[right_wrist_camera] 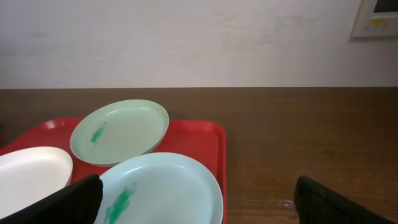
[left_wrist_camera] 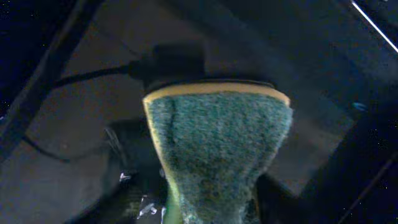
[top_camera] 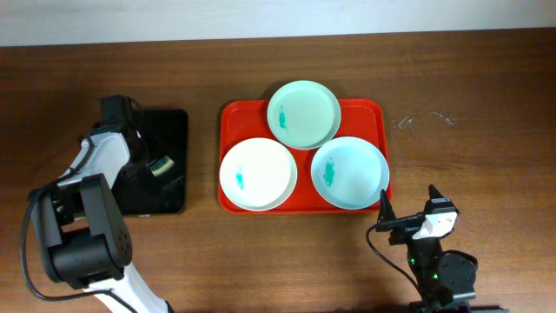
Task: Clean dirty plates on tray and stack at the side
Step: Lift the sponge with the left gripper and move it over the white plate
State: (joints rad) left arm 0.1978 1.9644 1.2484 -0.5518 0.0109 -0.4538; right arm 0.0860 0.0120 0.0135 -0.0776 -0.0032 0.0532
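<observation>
Red tray holds three flat plates (teal smears) — mint, white, pale-blue.

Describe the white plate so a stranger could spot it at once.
Find the red tray on the wooden table. Of three plates on it, the white plate lies at the left end, nearest the black tray. The mint plate and the blue plate are tinted; it alone is white.

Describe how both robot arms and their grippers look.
The left arm has bulky black joint housings joined by white links, with a thin black cable looping beside it. The right arm is mostly black, with a white block at the wrist, a small green light and a black lead trailing from it. Its gripper's fingers are plain black wedges.
</observation>
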